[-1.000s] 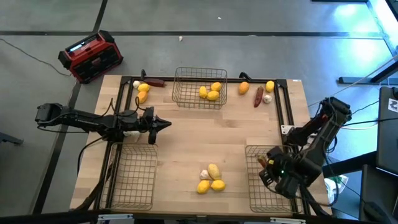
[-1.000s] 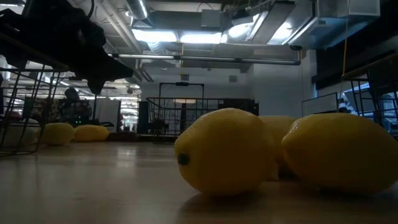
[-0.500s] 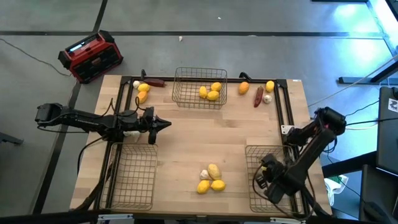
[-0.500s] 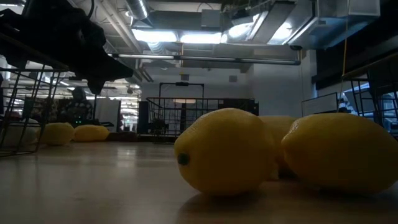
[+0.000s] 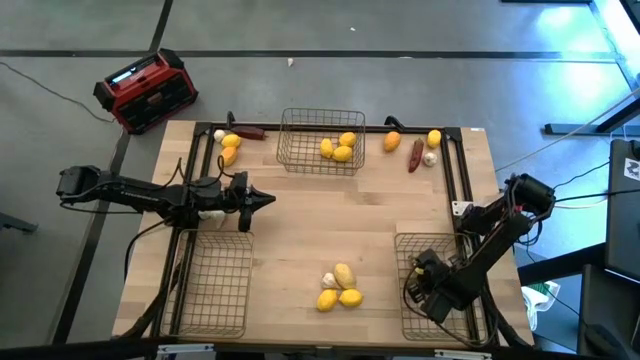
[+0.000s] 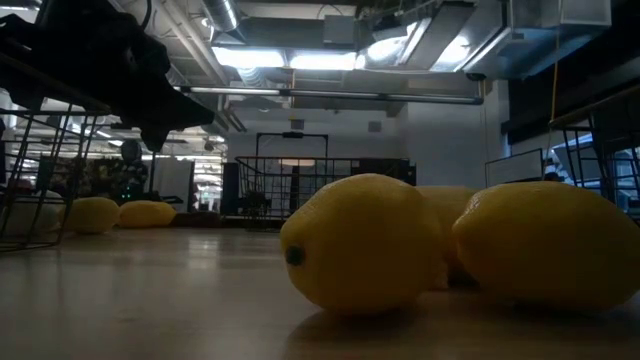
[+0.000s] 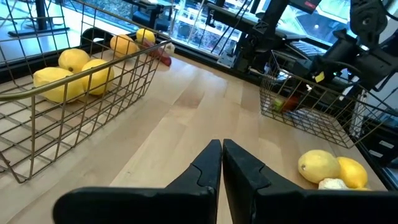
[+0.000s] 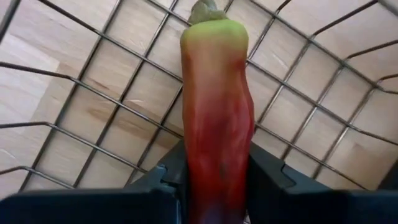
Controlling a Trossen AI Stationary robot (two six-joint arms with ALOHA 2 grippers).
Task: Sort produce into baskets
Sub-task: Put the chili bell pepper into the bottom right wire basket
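The right gripper (image 5: 422, 285) is down inside the basket (image 5: 433, 320) at the table's near right corner, its fingers (image 8: 273, 177) clamped on both sides of a red chili (image 8: 217, 118) with a green stem end; the chili sticks out past the fingertips, just above the basket's wire floor. The left gripper (image 5: 268, 200) hangs over the left side of the table (image 5: 300, 230), beyond the near left basket (image 5: 212, 285), fingers pressed together and holding nothing. The far basket (image 5: 320, 140) holds three lemons (image 5: 337, 148). More lemons and a garlic bulb (image 5: 328, 281) sit at the near edge, with other produce along the far edge.
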